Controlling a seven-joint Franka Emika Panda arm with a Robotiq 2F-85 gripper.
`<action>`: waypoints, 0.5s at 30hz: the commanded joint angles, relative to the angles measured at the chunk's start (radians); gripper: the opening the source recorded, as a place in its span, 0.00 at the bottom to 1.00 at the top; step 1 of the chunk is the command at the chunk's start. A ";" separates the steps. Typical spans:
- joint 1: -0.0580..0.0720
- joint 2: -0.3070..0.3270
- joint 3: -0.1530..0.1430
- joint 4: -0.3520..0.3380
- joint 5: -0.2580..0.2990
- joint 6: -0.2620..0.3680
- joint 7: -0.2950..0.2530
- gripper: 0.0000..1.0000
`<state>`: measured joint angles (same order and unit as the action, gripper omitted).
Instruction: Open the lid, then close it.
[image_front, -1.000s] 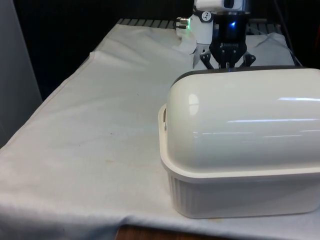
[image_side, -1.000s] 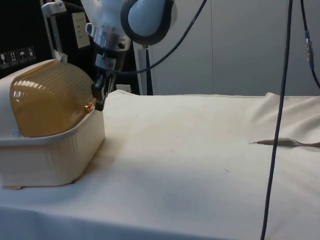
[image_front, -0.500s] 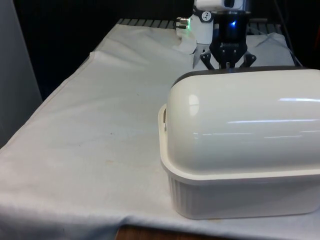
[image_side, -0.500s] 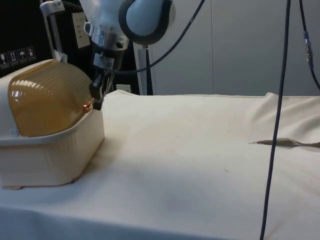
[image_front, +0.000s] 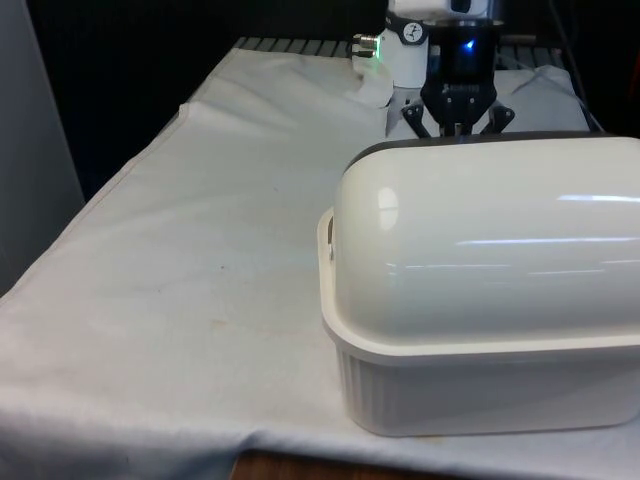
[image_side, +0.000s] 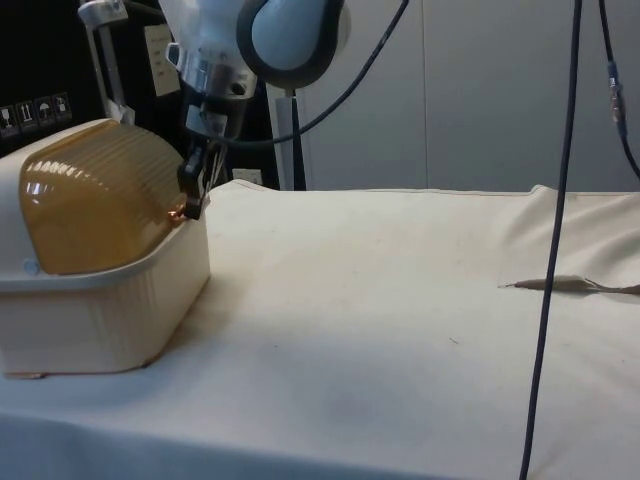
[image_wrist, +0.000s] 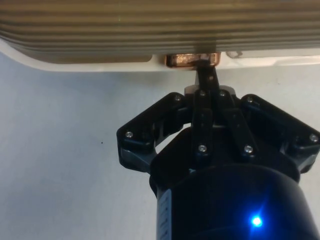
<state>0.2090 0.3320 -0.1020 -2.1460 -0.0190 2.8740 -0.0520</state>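
- Sitting shut on the cloth (image_side: 380, 300), the bread box (image_side: 100, 320) has its ribbed lid (image_side: 95, 205) down.
- Gripper (image_wrist: 207, 67) fingers pressed together at the lid's handle (image_wrist: 192, 60).

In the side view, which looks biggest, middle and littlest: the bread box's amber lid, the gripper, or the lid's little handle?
1. Amber lid, biggest by far.
2. Gripper, much smaller, beside the lid's front edge.
3. Lid's handle, tiniest, a small amber tab at the fingertips.

All three sit about equally near the camera, so the order is fair.
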 joint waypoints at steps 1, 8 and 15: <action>0.002 0.001 0.002 0.001 0.000 0.004 0.000 0.00; 0.011 0.000 0.010 0.004 0.000 0.008 0.004 0.00; 0.011 -0.014 0.013 0.006 0.002 0.010 0.000 0.00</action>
<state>0.2210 0.3230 -0.0920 -2.1360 -0.0190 2.8760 -0.0500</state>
